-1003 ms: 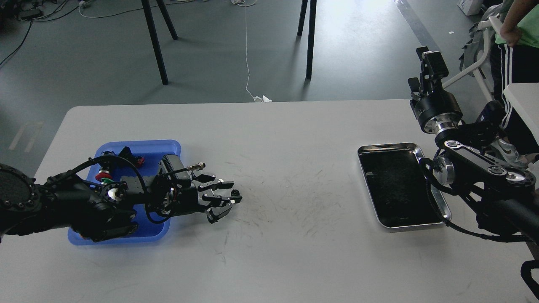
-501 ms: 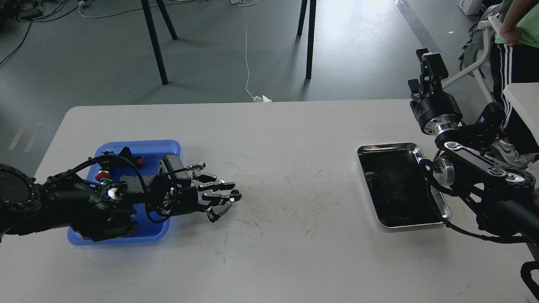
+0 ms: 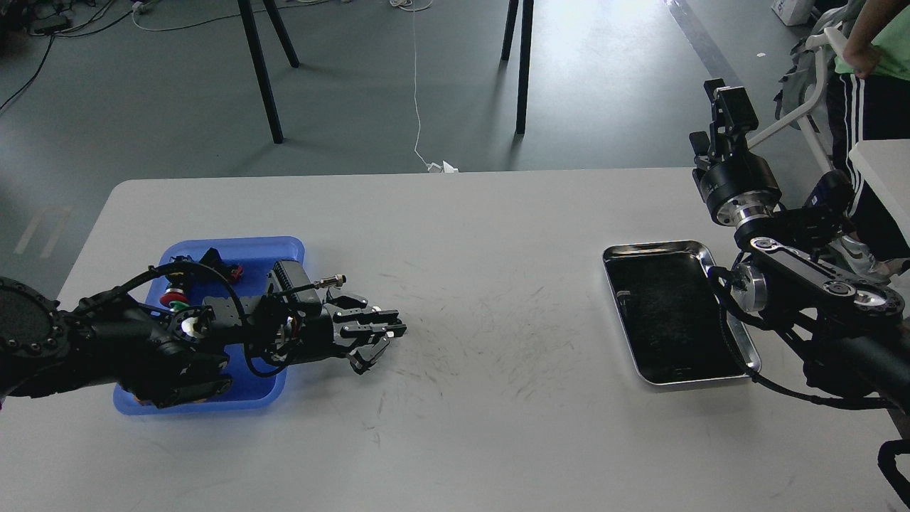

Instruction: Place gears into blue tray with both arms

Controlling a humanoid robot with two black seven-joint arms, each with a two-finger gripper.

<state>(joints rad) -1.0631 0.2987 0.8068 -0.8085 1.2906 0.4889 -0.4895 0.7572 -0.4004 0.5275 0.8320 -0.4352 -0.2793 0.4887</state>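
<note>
The blue tray [image 3: 234, 246] lies at the table's left, and my left arm stretches across it. My left gripper [image 3: 389, 330] sits just right of the tray, low over the table. Its fingers are drawn together on a small black gear [image 3: 399, 329] at their tips. My right gripper [image 3: 724, 99] is raised high at the far right, above the table's back edge and behind the steel tray. It points upward and looks dark, so its fingers cannot be told apart. No other gear shows.
A shiny steel tray [image 3: 655, 247] with a dark inside lies at the right, beside my right arm. Colourful push-button switches [image 3: 173, 297] sit in the blue tray. A person [image 3: 871, 85] stands beyond the table's right corner. Black stand legs [image 3: 522, 67] rise behind the table.
My left gripper's fingers have closed together around the small gear at their tips. The right arm has stayed almost still.
</note>
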